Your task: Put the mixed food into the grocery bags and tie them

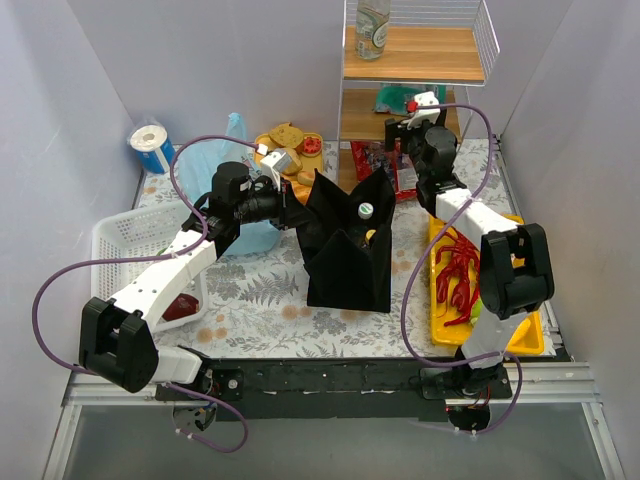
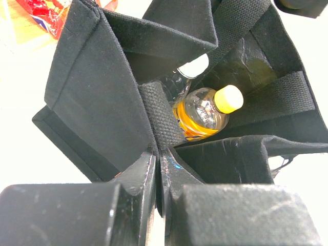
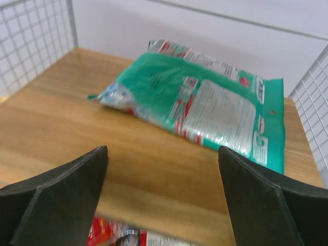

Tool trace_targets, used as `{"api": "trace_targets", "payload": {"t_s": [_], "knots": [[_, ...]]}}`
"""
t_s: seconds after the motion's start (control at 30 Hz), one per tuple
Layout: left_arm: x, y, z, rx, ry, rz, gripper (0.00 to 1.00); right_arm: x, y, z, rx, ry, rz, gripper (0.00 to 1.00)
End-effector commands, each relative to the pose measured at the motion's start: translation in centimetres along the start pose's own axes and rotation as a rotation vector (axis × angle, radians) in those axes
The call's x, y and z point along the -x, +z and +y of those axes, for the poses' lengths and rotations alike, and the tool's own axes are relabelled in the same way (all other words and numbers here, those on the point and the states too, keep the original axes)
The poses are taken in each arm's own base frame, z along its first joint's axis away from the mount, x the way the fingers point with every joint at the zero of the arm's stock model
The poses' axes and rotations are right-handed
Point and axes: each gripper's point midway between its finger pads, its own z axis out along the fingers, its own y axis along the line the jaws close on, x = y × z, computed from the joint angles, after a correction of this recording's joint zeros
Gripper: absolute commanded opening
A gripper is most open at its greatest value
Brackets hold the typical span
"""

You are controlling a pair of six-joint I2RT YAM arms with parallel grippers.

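Blue plastic on the far left: the blue bag (image 1: 236, 130) sits slumped behind my left arm with nothing holding it, and it is neither filled nor tied. Next along, my left gripper (image 2: 159, 161) is clamped tight on a fold of the black bag (image 2: 97, 97), pinching the rim so the mouth stays spread. Down inside I see an orange bottle (image 2: 202, 115) with a yellow cap and, behind it, a white-capped bottle (image 2: 193, 67), both leaning.

The danger here, I reckon, is that thin pinch. If the cloth slides out, the walls fold in and the mouth closes just as something comes over. If I tug too hard, the bag tips and the bottles roll.

Over to the right, my right gripper (image 3: 163, 151) hangs over the wooden shelf (image 3: 61, 128), jaws spread wide and holding nothing. It is lined up on the green packet (image 3: 205, 107), which lies flat just ahead. That's the tricky one: a flat, glossy packet gives me little to bite, so my fingers may skid over it or shove it back to the wall. Wire mesh (image 3: 31, 41) hems me in on both sides, and a finger could snag there.
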Motion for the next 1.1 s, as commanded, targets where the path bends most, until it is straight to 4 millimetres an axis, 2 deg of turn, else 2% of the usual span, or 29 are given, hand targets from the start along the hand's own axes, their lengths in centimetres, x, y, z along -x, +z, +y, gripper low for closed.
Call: {"api": "trace_targets", "payload": {"t_s": [0.0,0.13,0.17,0.23,0.37,0.4,0.7,0.73,0.77,0.87,0.9,0.93,0.97,1.0,1.03,1.07], "knots": [[-0.3,-0.2,0.0,-0.008,0.015,0.010,0.00,3.8,1.9,-2.5,-0.057,-0.021,-0.149,0.96],[-0.2,-0.3,-0.1,-0.007,0.017,0.008,0.00,3.3,3.4,-3.3,-0.065,0.008,-0.118,0.97],[-0.2,-0.3,-0.1,-0.005,0.018,0.009,0.00,2.1,3.8,-3.5,-0.061,0.023,-0.078,0.97],[-0.2,-0.4,-0.1,-0.002,0.018,0.008,0.00,2.5,4.4,-3.7,-0.063,0.035,-0.070,0.97],[-0.2,-0.4,-0.1,-0.003,0.018,0.010,0.00,1.1,5.0,-4.1,-0.096,0.054,-0.008,0.97],[-0.1,-0.4,-0.1,-0.003,0.018,0.009,0.00,0.2,5.0,-4.2,-0.106,0.059,0.031,0.97],[0.2,-0.6,-0.4,-0.002,0.024,-0.002,0.00,-3.1,4.8,-4.1,-0.112,0.061,0.108,0.90],[0.2,-0.7,-0.4,-0.003,0.024,-0.001,0.00,-2.7,4.7,-4.0,-0.103,0.063,0.091,0.89],[0.2,-0.7,-0.4,-0.003,0.025,-0.002,0.00,-3.6,4.4,-3.7,-0.097,0.064,0.105,0.89],[0.3,-0.7,-0.4,-0.003,0.028,-0.005,0.00,-2.5,3.6,-3.1,-0.061,0.084,0.067,0.90],[0.3,-0.7,-0.4,-0.002,0.026,-0.004,0.00,-3.2,3.0,-2.7,-0.044,0.092,0.076,0.91],[0.2,-0.7,-0.4,-0.002,0.026,-0.003,0.00,-1.6,2.4,-2.2,-0.007,0.102,0.041,0.92],[0.3,-0.7,-0.5,-0.004,0.026,-0.004,0.00,-0.6,2.1,-1.9,0.007,0.118,0.007,0.93],[0.3,-0.7,-0.5,-0.004,0.027,-0.005,0.00,-0.9,1.5,-1.7,0.019,0.124,0.012,0.94],[0.3,-0.7,-0.5,-0.003,0.028,-0.005,0.00,1.0,0.8,-1.4,0.046,0.127,-0.024,0.95],[0.3,-0.7,-0.5,-0.003,0.028,-0.005,0.00,1.6,0.3,-1.3,0.057,0.133,-0.037,0.95]]}}
